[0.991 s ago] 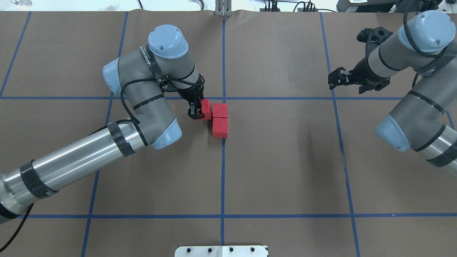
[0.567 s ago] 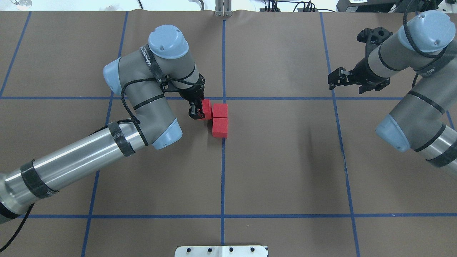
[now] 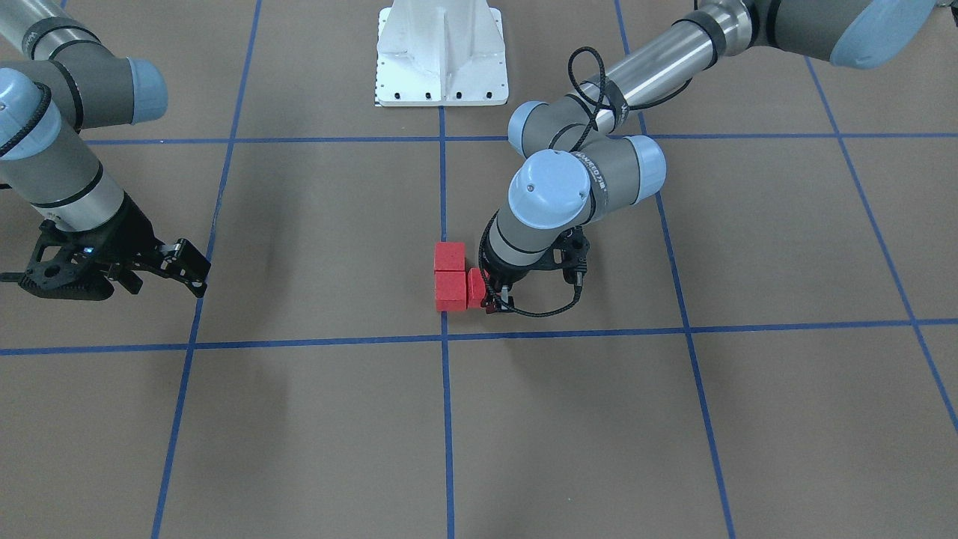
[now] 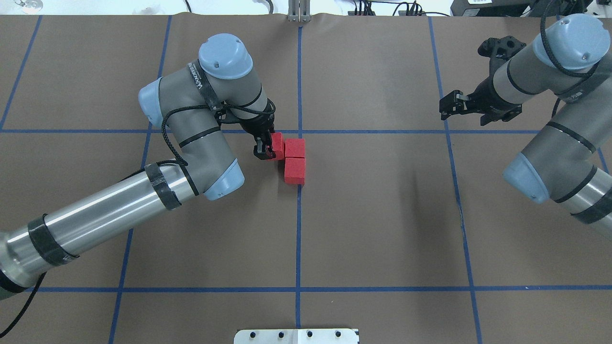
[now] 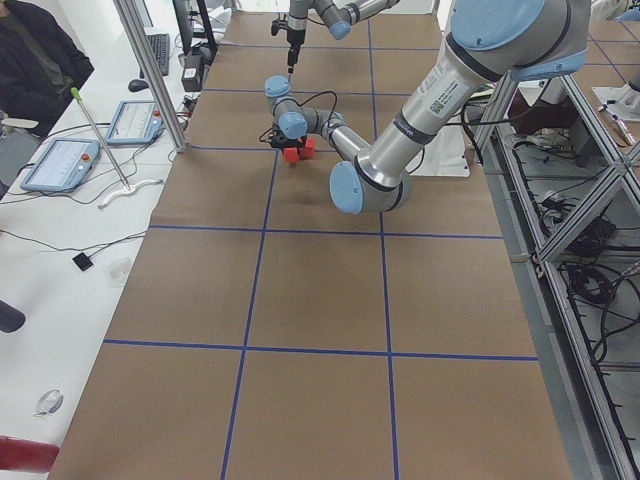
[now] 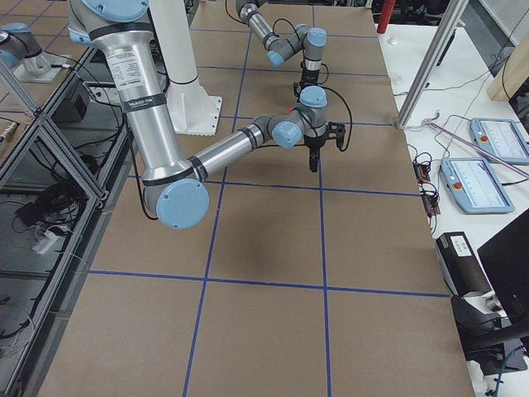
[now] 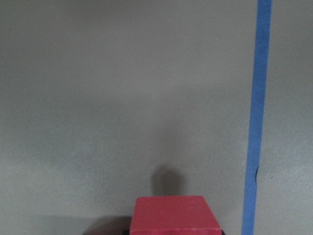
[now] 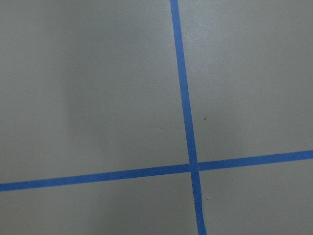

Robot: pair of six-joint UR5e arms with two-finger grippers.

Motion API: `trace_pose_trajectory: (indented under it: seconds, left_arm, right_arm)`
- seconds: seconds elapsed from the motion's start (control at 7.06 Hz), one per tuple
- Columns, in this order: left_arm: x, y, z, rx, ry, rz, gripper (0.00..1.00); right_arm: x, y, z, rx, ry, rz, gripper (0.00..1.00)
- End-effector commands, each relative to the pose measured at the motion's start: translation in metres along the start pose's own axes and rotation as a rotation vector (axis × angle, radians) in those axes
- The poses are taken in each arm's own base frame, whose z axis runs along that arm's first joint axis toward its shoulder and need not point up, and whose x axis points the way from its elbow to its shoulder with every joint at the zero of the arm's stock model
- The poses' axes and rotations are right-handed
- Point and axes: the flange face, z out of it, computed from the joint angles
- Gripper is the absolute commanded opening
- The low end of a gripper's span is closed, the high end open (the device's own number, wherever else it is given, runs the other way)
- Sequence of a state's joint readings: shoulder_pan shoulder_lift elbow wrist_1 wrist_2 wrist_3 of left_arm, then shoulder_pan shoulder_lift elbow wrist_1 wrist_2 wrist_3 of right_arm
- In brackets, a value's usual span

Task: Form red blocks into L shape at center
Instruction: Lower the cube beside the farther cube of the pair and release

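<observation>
Two red blocks (image 4: 295,148) (image 4: 294,170) lie side by side on the brown floor, just left of the middle tape line (image 4: 298,229); they also show in the front view (image 3: 450,290) (image 3: 450,257). My left gripper (image 4: 264,148) is shut on the third red block (image 4: 276,145), held right beside the farther block, nearly touching it. The held block shows in the front view (image 3: 476,288) and at the bottom of the left wrist view (image 7: 171,215). My right gripper (image 4: 447,106) is open and empty, far off to the right.
The white robot base (image 3: 441,52) stands at the table's near edge on the middle line. Blue tape lines (image 8: 183,98) cross under the right wrist. Operators' tablets (image 5: 60,165) lie beyond the table's far edge.
My left gripper has barely moved and still holds the block. The right arm has not moved.
</observation>
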State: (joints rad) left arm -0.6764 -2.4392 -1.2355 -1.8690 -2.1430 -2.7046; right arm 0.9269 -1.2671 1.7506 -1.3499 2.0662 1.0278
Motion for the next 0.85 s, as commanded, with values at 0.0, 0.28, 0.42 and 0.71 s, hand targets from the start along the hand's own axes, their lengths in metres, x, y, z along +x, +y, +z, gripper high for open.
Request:
trace_pose_trajectory:
  seconds: [0.0, 0.28, 0.42, 0.71]
  left_arm:
    - [-0.0005, 0.0009, 0.0009, 0.0, -0.001, 0.0, 0.0]
    - [-0.0005, -0.0013, 0.0046, 0.005, -0.005, -0.001, 0.0]
    - [-0.0013, -0.0009, 0.0053, 0.005, -0.006, 0.0, 0.0]
    - [0.0008, -0.0021, 0.0069, 0.003, -0.004, -0.002, 0.0]
  right_arm:
    - [0.0, 0.0001, 0.0003, 0.0, 0.0, 0.0, 1.0]
    - [0.0004, 0.0005, 0.0001, 0.0, 0.0, 0.0, 1.0]
    - [-0.0004, 0.0003, -0.0004, 0.0, -0.001, -0.001, 1.0]
    - [-0.0004, 0.0003, -0.0004, 0.0, -0.001, -0.001, 1.0]
